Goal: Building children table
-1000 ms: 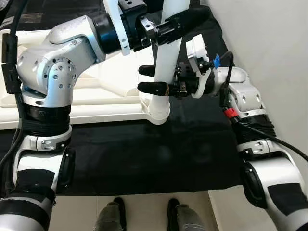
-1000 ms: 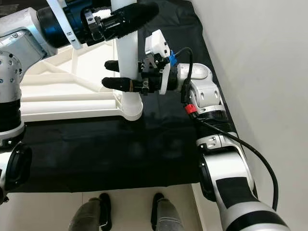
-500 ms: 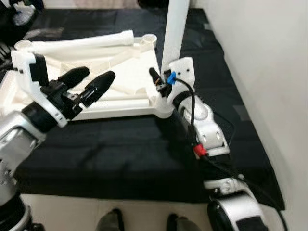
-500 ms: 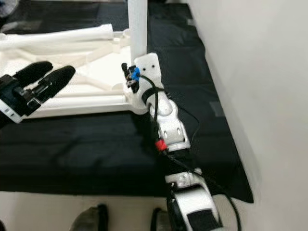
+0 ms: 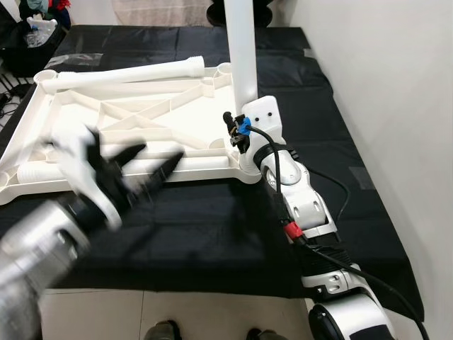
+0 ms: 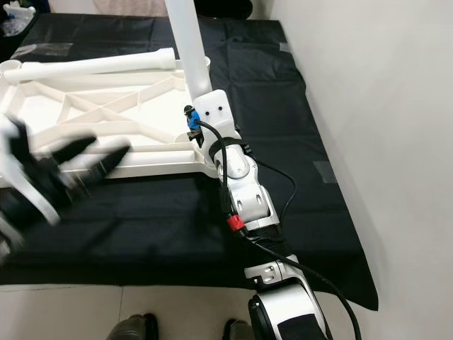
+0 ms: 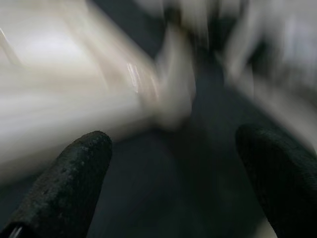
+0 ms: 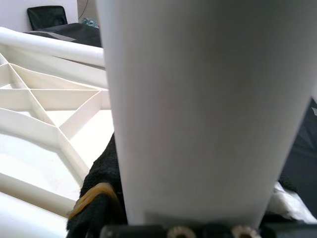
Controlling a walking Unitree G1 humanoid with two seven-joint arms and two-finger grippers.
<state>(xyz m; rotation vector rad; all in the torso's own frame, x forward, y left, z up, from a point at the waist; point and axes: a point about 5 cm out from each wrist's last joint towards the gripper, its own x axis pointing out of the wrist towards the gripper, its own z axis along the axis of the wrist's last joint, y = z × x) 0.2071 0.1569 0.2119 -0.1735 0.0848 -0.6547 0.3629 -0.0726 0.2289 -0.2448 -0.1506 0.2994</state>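
Right gripper [image 5: 239, 134] was clamped on the upright table leg [image 5: 241, 64] seated at the tabletop [image 5: 106, 120] near corner socket. Left gripper [image 5: 138, 173], blurred, was spread wide, empty, just off the tabletop's front edge. Risk: single-handed hold could tilt the leg, jamming the socket.

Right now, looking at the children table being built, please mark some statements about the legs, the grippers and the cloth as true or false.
1. A white leg stands upright at a corner of the tabletop. True.
2. The right gripper is far from that leg. False: it is right at its base.
3. The left gripper is shut. False: its fingers are apart.
4. Another leg lies on the tabletop. True.
5. The cloth is red. False: it is black.
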